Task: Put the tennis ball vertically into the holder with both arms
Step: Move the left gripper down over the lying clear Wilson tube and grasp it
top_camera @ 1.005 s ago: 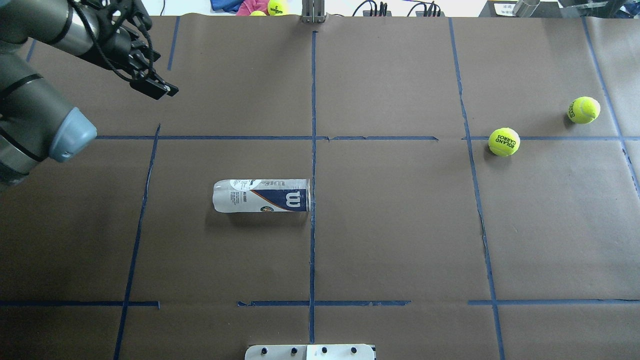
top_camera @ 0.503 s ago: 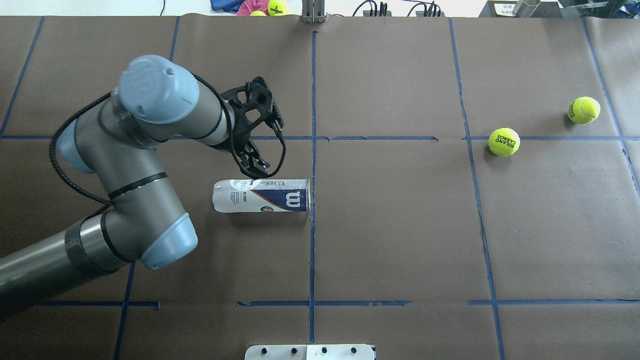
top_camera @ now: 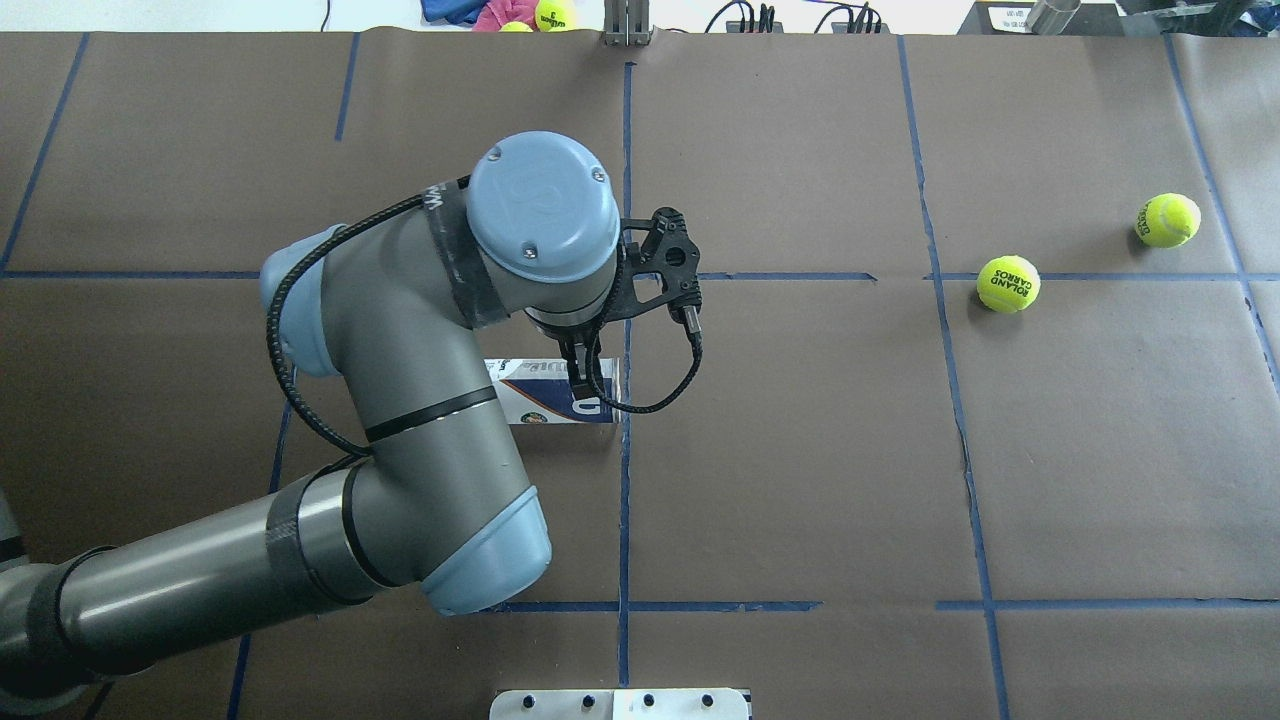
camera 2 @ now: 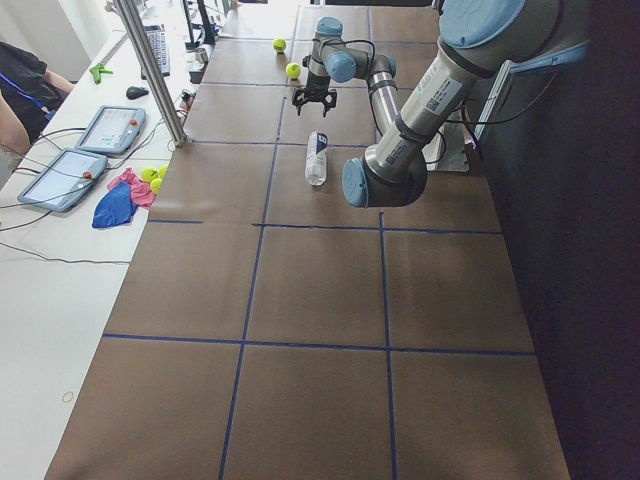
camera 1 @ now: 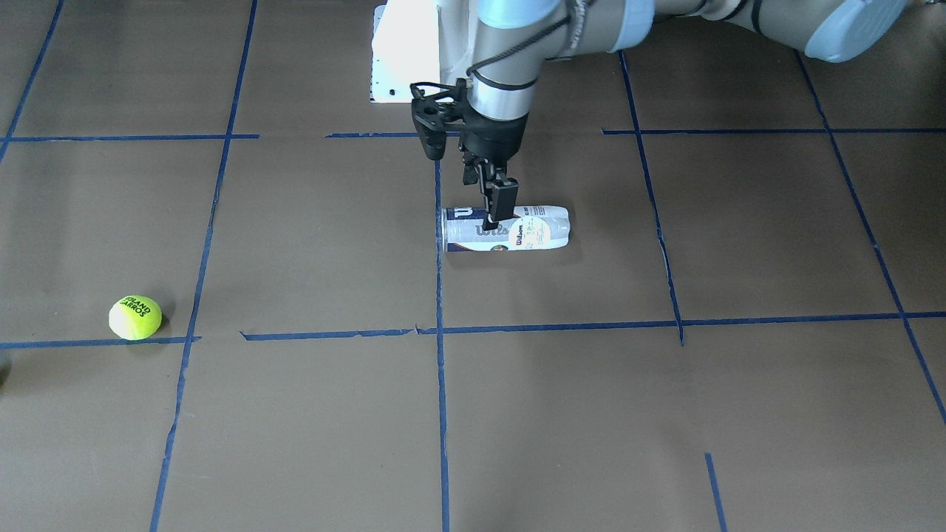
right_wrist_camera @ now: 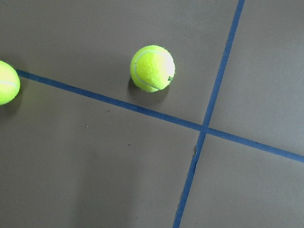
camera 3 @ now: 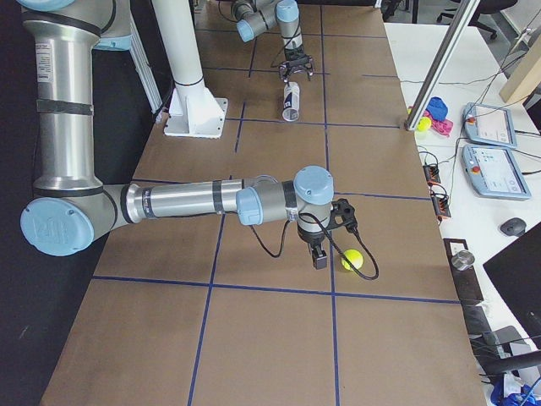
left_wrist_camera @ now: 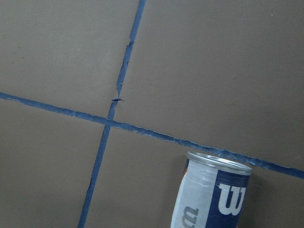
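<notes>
While the can lies on its side on the table, its mouth against a blue tape line, the left tool hangs over that mouth end, pointing down with its fingers spread wide. It does not touch the can. From overhead the left arm hides the can's closed half. The lettered tennis ball sits well apart, with a second ball near it. The right tool hovers just beside one ball; how wide it stands I cannot tell.
</notes>
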Tool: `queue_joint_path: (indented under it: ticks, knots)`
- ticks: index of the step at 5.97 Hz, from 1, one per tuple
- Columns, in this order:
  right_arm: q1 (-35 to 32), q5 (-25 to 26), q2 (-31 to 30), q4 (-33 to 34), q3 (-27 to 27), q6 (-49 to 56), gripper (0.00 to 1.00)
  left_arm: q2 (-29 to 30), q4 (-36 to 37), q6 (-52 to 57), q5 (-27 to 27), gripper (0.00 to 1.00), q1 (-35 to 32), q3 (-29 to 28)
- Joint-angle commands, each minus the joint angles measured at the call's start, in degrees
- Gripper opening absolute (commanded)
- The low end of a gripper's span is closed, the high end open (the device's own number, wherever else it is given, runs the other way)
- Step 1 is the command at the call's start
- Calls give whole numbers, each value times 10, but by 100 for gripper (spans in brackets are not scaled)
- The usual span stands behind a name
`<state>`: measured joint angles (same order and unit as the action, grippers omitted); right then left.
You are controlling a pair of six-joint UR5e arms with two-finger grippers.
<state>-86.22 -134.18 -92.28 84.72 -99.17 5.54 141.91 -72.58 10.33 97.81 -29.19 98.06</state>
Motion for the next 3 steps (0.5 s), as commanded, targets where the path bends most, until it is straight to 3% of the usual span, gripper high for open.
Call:
queue_joint_path:
  ticks: [1,3]
  knots:
    - [0,0,0,0,0,0,100,35,47,20,-48,100,37,-65]
    - [0,0,-1,0,0,0,100,36,45,19,-54,100,46,-99]
